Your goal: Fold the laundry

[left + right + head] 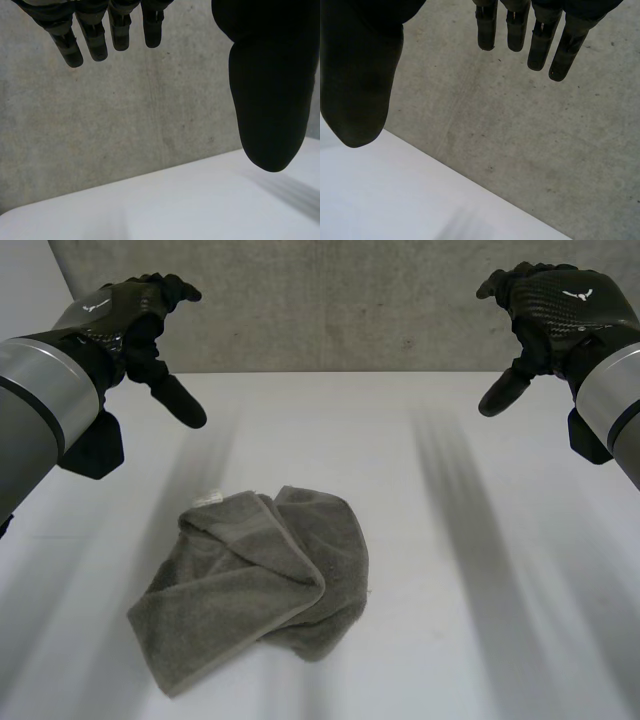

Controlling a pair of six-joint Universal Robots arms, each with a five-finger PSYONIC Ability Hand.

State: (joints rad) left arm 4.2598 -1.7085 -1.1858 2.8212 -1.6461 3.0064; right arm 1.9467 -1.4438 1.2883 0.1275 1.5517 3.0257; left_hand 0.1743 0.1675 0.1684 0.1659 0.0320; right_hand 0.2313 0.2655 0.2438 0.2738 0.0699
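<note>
A grey towel (260, 585) lies crumpled and loosely folded on the white table (450, 620), left of the middle and near the front. My left hand (135, 325) hovers high over the far left of the table, open, nothing in it. My right hand (545, 315) hovers high at the far right, open too and empty. Both hands are well apart from the towel. In the left wrist view the fingers (92, 35) and thumb (267, 100) hang relaxed above the table's far edge. The right wrist view shows its fingers (540, 40) and thumb (357, 85) likewise spread.
A grey concrete wall (330, 300) stands behind the table's far edge. A small white tag (207, 498) sticks out at the towel's far left corner.
</note>
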